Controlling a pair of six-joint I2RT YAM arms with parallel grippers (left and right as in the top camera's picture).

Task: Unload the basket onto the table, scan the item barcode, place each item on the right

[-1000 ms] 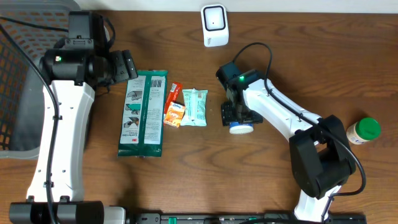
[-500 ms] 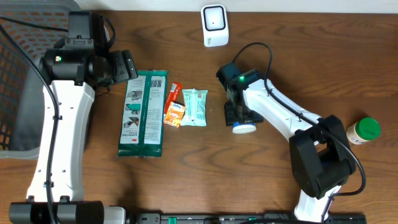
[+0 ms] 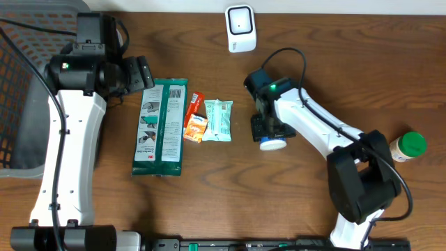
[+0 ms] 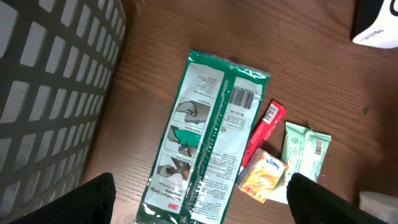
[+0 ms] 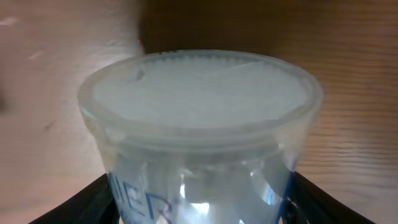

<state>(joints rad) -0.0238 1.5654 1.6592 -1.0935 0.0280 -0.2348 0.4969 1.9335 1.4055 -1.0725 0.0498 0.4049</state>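
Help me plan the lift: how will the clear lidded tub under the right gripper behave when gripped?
The clear plastic tub looks thin-walled, so it is probably light and squeezable. Its glossy wall could slip. Being round, it would likely roll if tipped over.

Mock shop checkout: wood table (image 3: 209, 202), white barcode scanner (image 3: 240, 26), barcoded retail packets (image 3: 160, 127), mesh basket (image 3: 15, 90).

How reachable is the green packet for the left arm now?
Probably yes: the open left gripper hovers beside the green packet, which lies flat and uncovered, only a few small packets alongside.
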